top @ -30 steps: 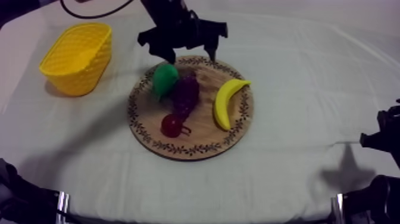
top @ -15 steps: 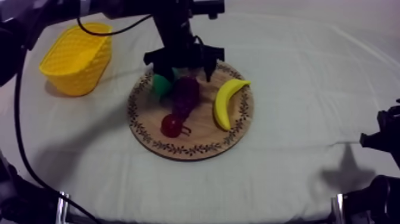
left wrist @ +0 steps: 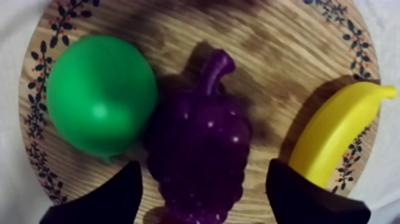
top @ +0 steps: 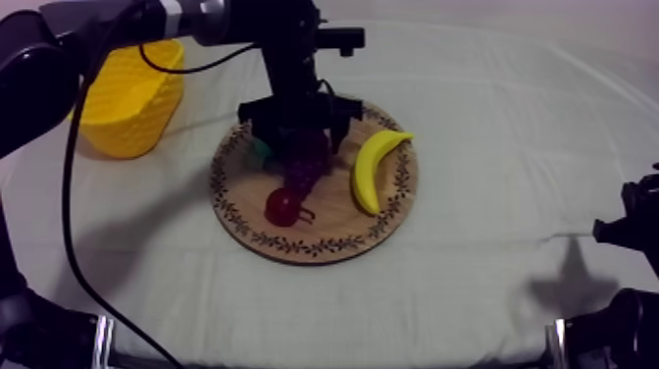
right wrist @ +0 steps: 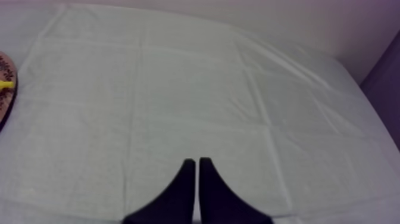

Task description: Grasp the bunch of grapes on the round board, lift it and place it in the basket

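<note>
The purple bunch of grapes (top: 306, 157) (left wrist: 199, 143) lies in the middle of the round wooden board (top: 324, 250) (left wrist: 280, 47), stem pointing to the far rim. My left gripper (top: 299, 123) (left wrist: 202, 196) hangs low over it, open, one finger (left wrist: 101, 199) on the pear's side and the other on the banana's side, so the grapes lie between them. The yellow basket (top: 132, 98) stands at the far left, partly behind my left arm. My right gripper (right wrist: 196, 179) is shut on nothing, low at the right edge of the table (top: 628, 226).
A green pear (left wrist: 101, 98) (top: 262, 149) touches the grapes on the basket side. The banana (top: 373, 169) (left wrist: 333, 140) lies on the other side, and a small red fruit (top: 283, 206) sits near the board's front. Bare cloth (right wrist: 178, 89) spreads to the right.
My left gripper has come down from the board's far rim to just over the grapes, and it now covers most of the pear. The fruit and the right arm have stayed put.
</note>
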Controlling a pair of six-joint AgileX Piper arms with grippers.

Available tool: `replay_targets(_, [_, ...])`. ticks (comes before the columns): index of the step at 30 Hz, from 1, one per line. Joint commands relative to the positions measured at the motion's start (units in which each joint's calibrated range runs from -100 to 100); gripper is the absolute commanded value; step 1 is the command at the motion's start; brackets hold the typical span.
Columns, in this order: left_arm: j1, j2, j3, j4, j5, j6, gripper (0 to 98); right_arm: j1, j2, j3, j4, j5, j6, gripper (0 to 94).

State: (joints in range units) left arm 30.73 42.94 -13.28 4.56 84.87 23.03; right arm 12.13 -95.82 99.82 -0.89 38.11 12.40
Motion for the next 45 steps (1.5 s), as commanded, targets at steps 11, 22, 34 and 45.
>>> replay_targets(11, [-0.8,3.2,-0.5,0.74,0.2,-1.5,67.7,0.0,0.0,0.0,0.0,0.0,0.0,0.3])
replay_targets(22, [-0.6,1.8,1.1,0.96,-0.3,-3.9,40.1,0.0,0.0,0.0,0.0,0.0,0.0,0.3])
replay_targets(34, [0.7,-7.8,-3.3,1.64,2.9,-6.8,38.9,0.0,0.0,0.0,0.0,0.0,0.0,0.3])
replay_targets(45, [2.1,-15.1,-10.2,0.6,8.8,-7.9,39.2,0.0,0.0,0.0,0.0,0.0,0.0,0.3])
